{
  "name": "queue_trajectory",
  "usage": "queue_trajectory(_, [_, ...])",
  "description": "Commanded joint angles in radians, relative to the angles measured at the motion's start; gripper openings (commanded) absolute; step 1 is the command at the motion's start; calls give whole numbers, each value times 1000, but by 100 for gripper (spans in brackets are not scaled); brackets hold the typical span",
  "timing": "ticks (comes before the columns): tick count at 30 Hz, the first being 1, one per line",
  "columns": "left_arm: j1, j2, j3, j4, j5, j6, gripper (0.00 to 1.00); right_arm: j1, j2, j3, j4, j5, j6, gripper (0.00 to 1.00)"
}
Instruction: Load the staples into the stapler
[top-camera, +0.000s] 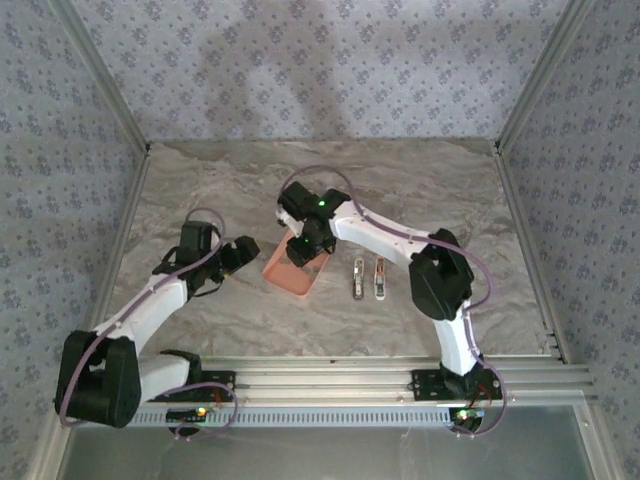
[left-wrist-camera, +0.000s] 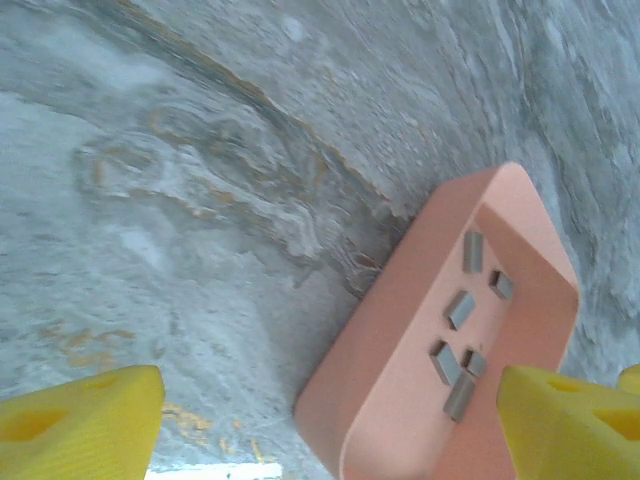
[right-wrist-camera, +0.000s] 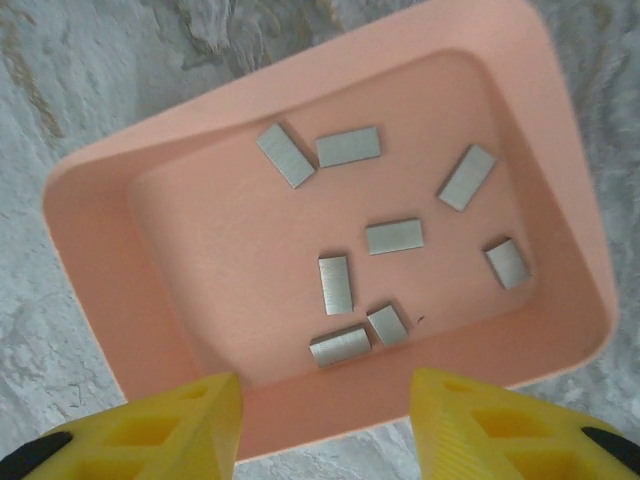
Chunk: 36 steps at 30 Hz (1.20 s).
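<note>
1. Short grey metal staple strips (right-wrist-camera: 394, 236) are scattered in the salmon-orange rectangular plastic tray (right-wrist-camera: 90, 230), pointed many ways.
2. The small pink-and-white plastic stapler (top-camera: 380, 279) is laid near the tray's right side, its long side running near to far.
3. The right gripper (right-wrist-camera: 325, 400) is held over the tray, jaws parted, nothing gripped.
4. The left gripper (left-wrist-camera: 325, 400) is spread wide, nothing gripped.

top external: high, behind near edge, looks down on whole table (top-camera: 200, 190), far off. left wrist: close, slanted down across table, tray (left-wrist-camera: 400, 330) at right. right wrist: closest, nearly straight down into tray. all three share tray; both wrist views share staples (right-wrist-camera: 394, 236) inside.
</note>
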Motion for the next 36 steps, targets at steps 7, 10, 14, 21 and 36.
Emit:
queue_trajectory(7, [30, -125, -78, -52, -154, -69, 87, 13, 188, 174, -152, 40, -18, 46])
queue_trajectory(10, [31, -134, -81, -61, -159, -65, 87, 18, 227, 198, -168, 22, -10, 44])
queue_trajectory(14, [33, -139, -81, -66, -163, -59, 87, 18, 262, 219, -172, 18, 12, 43])
queue_trajectory(21, [34, -142, -81, -69, -163, -52, 87, 18, 299, 238, -158, 6, 36, 38])
queue_trajectory(36, [34, -147, -81, -63, -160, -53, 87, 15, 333, 231, -122, 23, 67, 33])
